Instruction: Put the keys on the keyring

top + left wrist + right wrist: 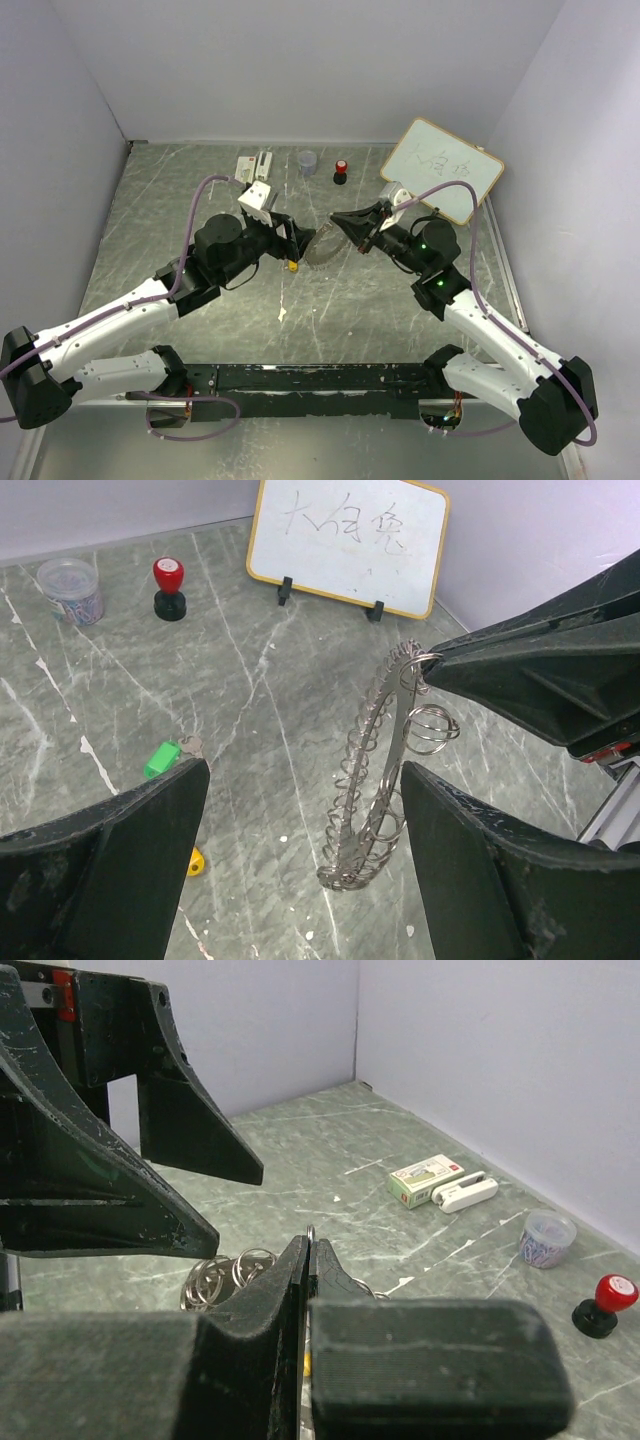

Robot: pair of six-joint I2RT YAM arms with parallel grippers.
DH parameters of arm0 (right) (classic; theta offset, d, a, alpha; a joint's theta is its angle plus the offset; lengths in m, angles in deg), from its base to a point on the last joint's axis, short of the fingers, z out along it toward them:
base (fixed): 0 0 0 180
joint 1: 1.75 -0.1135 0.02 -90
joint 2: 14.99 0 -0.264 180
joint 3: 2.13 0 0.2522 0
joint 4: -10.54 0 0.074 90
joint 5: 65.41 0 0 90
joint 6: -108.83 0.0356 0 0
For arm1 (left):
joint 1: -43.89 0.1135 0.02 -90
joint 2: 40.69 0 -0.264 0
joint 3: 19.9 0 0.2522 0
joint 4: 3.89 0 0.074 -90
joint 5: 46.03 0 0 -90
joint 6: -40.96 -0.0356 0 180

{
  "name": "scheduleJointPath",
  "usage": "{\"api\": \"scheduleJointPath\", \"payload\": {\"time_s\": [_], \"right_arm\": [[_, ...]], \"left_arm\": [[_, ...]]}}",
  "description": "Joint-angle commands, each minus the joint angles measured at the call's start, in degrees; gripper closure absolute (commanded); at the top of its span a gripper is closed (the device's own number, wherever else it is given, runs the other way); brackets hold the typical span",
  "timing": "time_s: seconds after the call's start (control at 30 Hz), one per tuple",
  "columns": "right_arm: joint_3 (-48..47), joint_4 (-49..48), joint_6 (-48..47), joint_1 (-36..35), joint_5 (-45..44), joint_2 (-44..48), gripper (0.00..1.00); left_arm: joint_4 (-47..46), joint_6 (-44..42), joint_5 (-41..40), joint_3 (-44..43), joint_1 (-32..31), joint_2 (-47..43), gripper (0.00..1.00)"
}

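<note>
The keyring (322, 247) stands between the left gripper (298, 236) and the right gripper (337, 219). The keys (160, 760) lie on the table (400, 320), seemingly beneath the left one.

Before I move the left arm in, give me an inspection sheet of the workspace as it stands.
Surface: grey marbled table, scuffed with white marks; no spills seen.
Job's things: keyring held upright; green key and yellow key lie loose on the table, neither on the ring.
Clutter: whiteboard, red-capped stamp, cup of paper clips, stapler and small box, all toward the far edge.
Grippers: left gripper open, facing the ring; right gripper shut on the keyring's rim.
Cables: purple cables loop along each arm, clear of the ring.
Surroundings: plain pale walls on three sides; nothing else seen.
</note>
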State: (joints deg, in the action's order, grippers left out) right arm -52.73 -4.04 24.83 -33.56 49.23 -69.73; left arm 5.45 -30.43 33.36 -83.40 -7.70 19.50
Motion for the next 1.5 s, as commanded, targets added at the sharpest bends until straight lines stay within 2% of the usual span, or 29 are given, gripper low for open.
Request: {"api": "scheduleJointPath", "payload": {"time_s": [0.0,0.53,0.73,0.8,1.03,1.17,1.47], "right_arm": [[0.03,-2.49,0.11,0.25,-0.16,1.65,1.00],[-0.49,-2.05,0.32,0.26,-0.24,1.85,1.00],[-0.28,-1.80,0.33,0.26,-0.77,1.95,1.00],[-0.41,-1.42,0.26,0.26,-1.13,2.01,1.00],[-0.10,-0.72,0.23,0.26,-2.05,2.98,1.00],[0.15,0.21,-0.04,0.26,-2.54,3.42,1.00],[-0.87,1.42,0.33,0.26,-3.30,3.05,1.00]], "left_arm": [[-0.47,-0.64,1.55,-0.17,-0.06,-0.67,0.11],[-0.91,0.11,0.85,0.99,-0.08,-2.47,0.10],[2.82,0.99,-4.33,0.12,-0.02,-2.19,0.09],[3.28,3.60,-5.80,0.37,-0.02,-2.20,0.09],[4.70,4.94,-7.59,0.07,-0.06,0.14,0.11],[3.34,4.71,-5.59,0.19,0.00,0.13,0.10],[-8.26,-0.50,9.45,3.71,-0.08,-3.95,0.02]]}}
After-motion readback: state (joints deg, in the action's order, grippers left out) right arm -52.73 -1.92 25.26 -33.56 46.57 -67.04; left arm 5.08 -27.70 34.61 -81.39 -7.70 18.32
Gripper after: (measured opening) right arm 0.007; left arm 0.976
